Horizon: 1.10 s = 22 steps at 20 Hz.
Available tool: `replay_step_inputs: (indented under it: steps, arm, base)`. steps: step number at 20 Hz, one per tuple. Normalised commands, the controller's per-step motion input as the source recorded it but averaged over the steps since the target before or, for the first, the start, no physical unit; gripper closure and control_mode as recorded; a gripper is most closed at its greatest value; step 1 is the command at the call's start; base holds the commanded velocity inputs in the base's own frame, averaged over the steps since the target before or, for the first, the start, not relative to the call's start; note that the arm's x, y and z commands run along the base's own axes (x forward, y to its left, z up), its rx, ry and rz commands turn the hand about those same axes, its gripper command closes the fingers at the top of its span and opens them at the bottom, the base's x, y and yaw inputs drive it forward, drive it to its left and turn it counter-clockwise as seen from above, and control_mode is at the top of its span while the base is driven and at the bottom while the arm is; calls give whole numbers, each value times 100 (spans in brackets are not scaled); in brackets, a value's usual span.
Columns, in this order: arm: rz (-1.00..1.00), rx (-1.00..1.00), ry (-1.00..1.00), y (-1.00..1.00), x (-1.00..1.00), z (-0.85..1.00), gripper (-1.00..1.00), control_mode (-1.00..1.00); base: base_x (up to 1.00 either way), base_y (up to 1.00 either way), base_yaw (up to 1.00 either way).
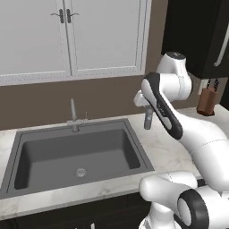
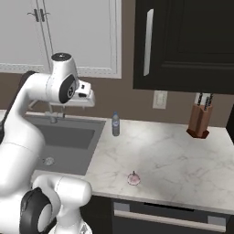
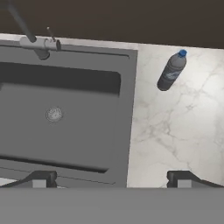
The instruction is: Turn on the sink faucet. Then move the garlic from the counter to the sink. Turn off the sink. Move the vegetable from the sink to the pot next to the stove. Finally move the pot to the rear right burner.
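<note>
The tool (image 3: 111,178) hangs with its tips spread wide, gripping nothing, above the right rim of the dark grey rectangular sink (image 3: 127,109). The small pinkish garlic bulb (image 2: 133,178) lies on the white marble tabletop (image 2: 183,155), well right of the sink. A clear plastic water bottle (image 3: 171,70) stands near the sink's back right corner, and the grey metal faucet (image 1: 74,116) rises behind the basin.

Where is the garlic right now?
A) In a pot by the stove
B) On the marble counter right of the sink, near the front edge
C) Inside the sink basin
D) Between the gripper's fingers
B: the right base view shows the garlic lying on the marble counter near its front edge, well right of the sink; the gripper hangs open above the sink's right rim.
</note>
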Motion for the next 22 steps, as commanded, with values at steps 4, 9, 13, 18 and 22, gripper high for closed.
replay_step_inputs:
  steps: [4, 9, 13, 18, 22]
  arm:
    - [21, 0, -19, 13, 4, -66, -100, -100]
    - [33, 1, -13, -1, 0, -48, -100, -100]
    - [36, 0, -17, 12, 1, -25, -100, -100]
    - [25, 4, -14, 38, 13, -16, -100, -100]
    - [23, 2, -8, 19, 20, -13, -100, -100]
  base:
    - [0, 0, 0]
    - [0, 0, 0]
    - [0, 0, 0]
    - [0, 0, 0]
    - [0, 0, 0]
